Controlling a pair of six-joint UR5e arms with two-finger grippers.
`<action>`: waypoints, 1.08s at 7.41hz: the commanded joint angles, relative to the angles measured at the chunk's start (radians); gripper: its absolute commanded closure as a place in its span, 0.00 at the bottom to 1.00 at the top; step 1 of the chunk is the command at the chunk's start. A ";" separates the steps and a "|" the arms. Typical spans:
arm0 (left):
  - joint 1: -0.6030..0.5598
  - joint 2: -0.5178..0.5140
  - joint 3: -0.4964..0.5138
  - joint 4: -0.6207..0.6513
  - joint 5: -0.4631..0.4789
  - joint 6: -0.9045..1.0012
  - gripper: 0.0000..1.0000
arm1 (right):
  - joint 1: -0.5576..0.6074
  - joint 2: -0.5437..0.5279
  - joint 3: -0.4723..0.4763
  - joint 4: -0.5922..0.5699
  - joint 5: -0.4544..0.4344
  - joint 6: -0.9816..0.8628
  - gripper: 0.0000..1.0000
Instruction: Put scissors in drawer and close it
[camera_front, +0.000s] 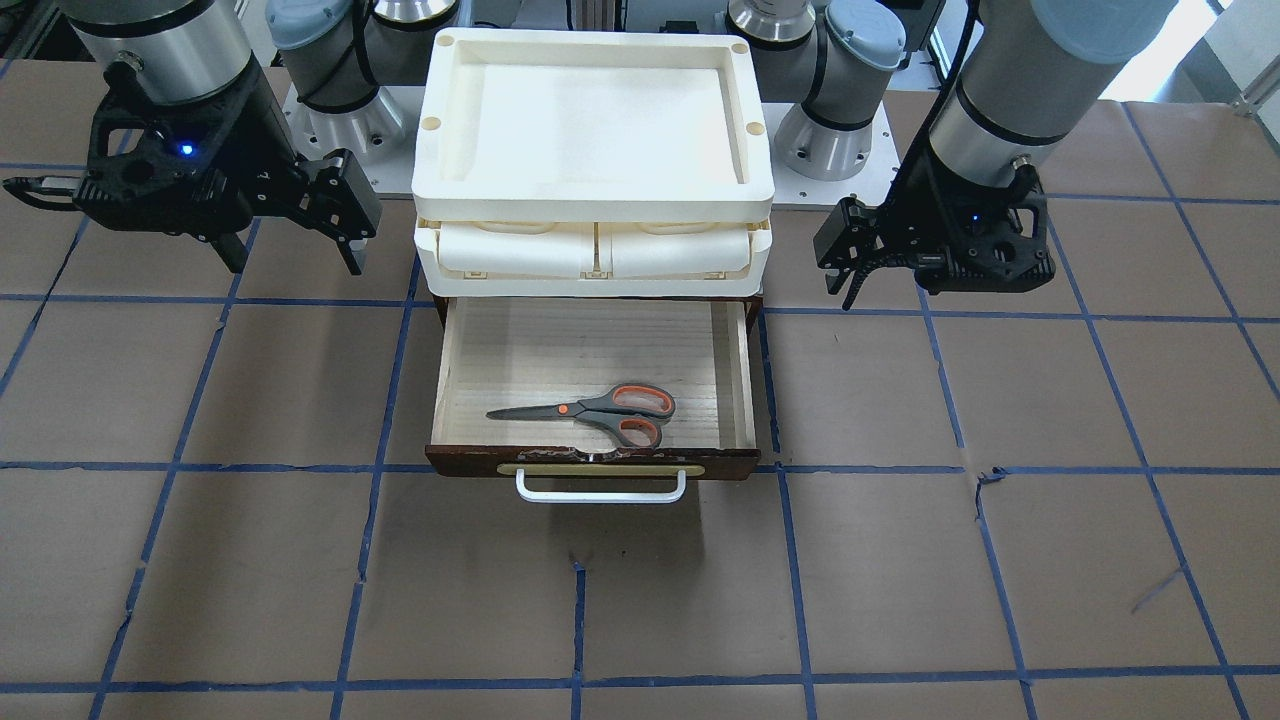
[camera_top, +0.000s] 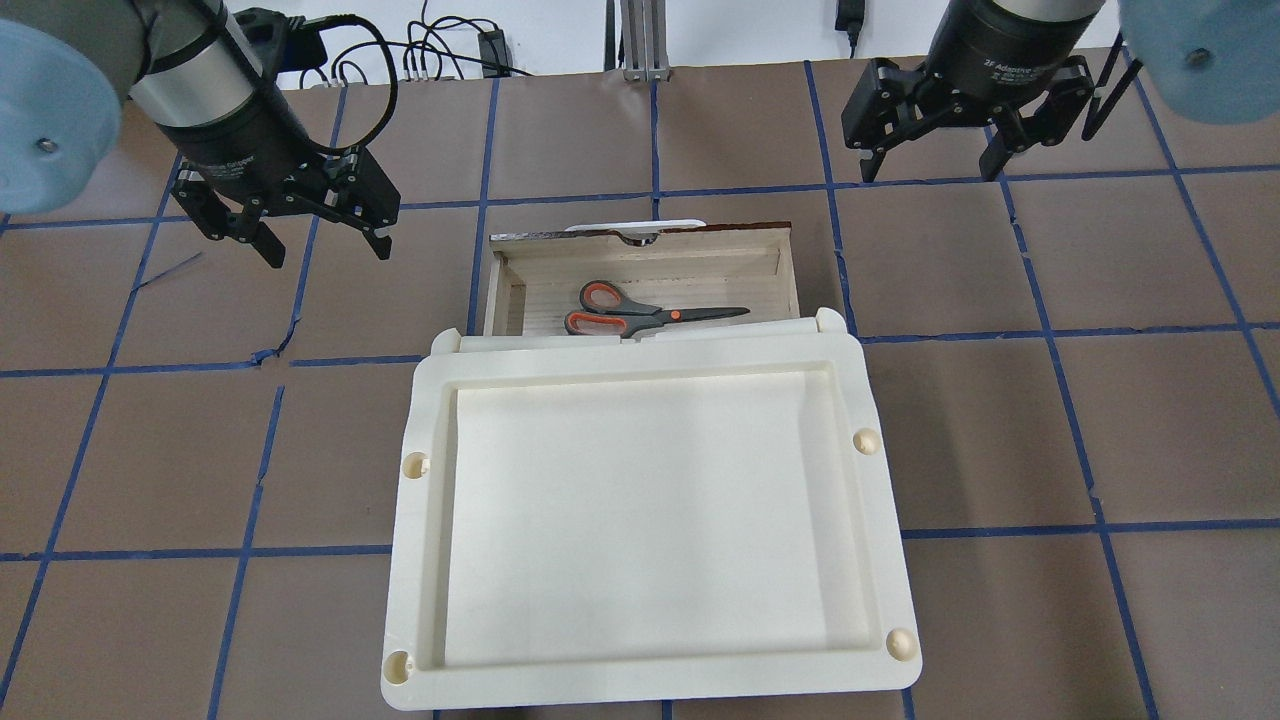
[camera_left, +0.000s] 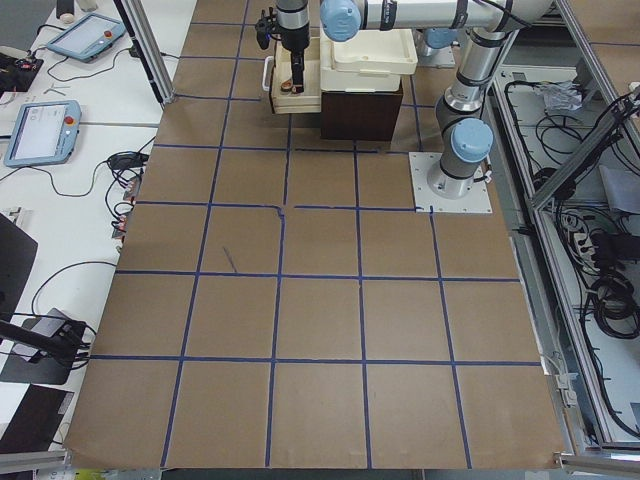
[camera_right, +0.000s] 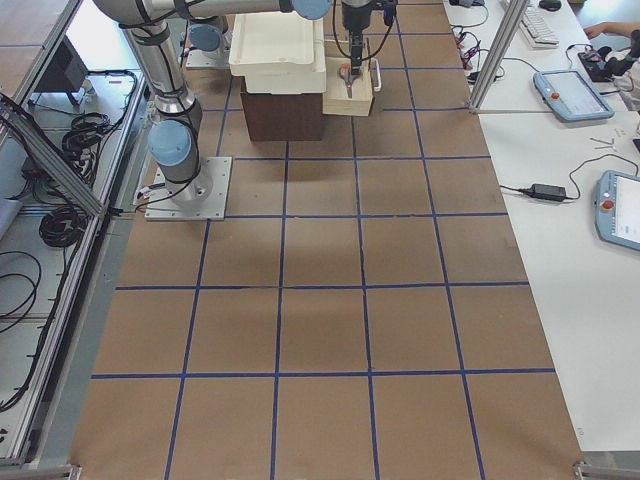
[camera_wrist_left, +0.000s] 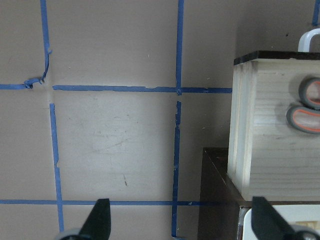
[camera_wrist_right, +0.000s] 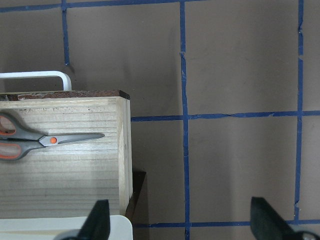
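Note:
The scissors (camera_front: 600, 408) (camera_top: 640, 315), grey with orange-lined loops, lie flat on the pale wood floor of the drawer (camera_front: 590, 462) (camera_top: 790, 270). The drawer stands pulled out, its white bar handle (camera_front: 600, 490) facing away from the robot. My left gripper (camera_top: 326, 250) (camera_front: 925, 280) hangs open above the table beside the drawer, holding nothing. My right gripper (camera_top: 930, 170) (camera_front: 295, 258) is open and empty too, off to the drawer's other side. The left wrist view shows the scissors' loops (camera_wrist_left: 307, 107) in the drawer (camera_wrist_left: 260, 125). The right wrist view shows the blades (camera_wrist_right: 75, 138).
A cream plastic tray unit (camera_front: 590, 130) (camera_top: 650, 500) sits on the dark cabinet above the drawer and hides the drawer's rear part from overhead. Brown paper with blue tape lines (camera_front: 780, 560) covers the table. Tablets and cables (camera_left: 45, 130) lie on side benches.

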 joint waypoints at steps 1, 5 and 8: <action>0.000 0.001 -0.002 0.000 0.002 0.006 0.00 | 0.003 0.003 -0.015 0.007 0.003 0.003 0.00; 0.002 0.003 -0.004 0.000 0.002 0.011 0.00 | 0.002 0.046 -0.051 0.006 -0.017 0.094 0.00; 0.002 0.003 -0.004 0.000 0.002 0.012 0.00 | 0.003 0.044 -0.051 0.006 -0.008 0.088 0.00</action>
